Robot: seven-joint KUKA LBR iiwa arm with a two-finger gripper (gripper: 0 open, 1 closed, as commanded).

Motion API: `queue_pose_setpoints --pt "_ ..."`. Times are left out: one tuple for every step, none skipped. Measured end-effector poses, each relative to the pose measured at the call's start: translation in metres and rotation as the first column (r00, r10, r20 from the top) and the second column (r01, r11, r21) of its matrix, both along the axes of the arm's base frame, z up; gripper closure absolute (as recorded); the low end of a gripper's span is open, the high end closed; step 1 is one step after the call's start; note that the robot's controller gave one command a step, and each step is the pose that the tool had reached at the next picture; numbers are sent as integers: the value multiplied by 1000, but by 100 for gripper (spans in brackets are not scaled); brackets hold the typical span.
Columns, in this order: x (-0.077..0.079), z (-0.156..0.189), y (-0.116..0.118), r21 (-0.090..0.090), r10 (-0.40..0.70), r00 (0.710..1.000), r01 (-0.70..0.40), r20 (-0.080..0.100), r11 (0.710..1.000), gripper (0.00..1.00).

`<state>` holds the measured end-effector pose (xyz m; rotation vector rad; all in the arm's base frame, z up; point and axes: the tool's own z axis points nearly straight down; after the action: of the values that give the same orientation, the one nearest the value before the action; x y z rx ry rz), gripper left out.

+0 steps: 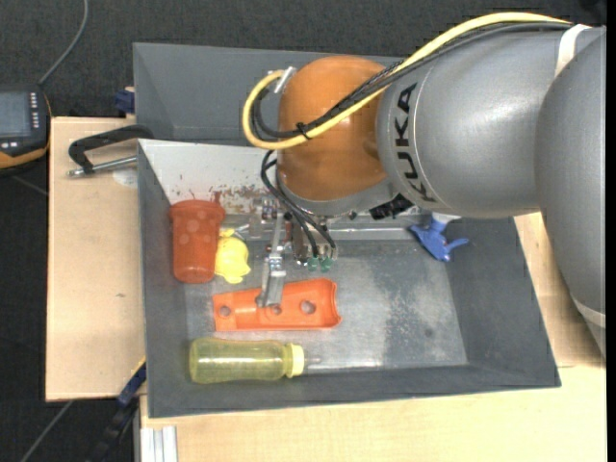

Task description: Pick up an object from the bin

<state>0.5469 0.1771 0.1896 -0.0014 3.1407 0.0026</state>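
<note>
My gripper (272,301) reaches down under the orange wrist cover, and its tip rests on or just above a flat orange plastic piece with holes (306,310) in the front left part of the bin. A small yellow lump (232,258) lies just left of the gripper. Beside that lump, against the left wall, lies a red-orange cup (192,240) on its side. A yellowish clear bottle (245,361) lies along the front wall, below the orange piece.
A blue plastic thing (438,239) lies by the back wall on the right, partly under the arm. The arm's big grey body and orange cover hide the middle of the back. The bin floor shows bare grey at the front right.
</note>
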Motion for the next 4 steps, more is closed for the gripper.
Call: queue_pose_setpoints --pt "-4 -67 -62 0 49 999 -49 -4 999 0" --pt "-7 -64 -64 1 56 998 -56 1 998 0" --pt "-20 -52 -59 1 -76 997 76 -4 997 0" --pt "-22 -111 -64 4 -116 993 115 6 993 0"
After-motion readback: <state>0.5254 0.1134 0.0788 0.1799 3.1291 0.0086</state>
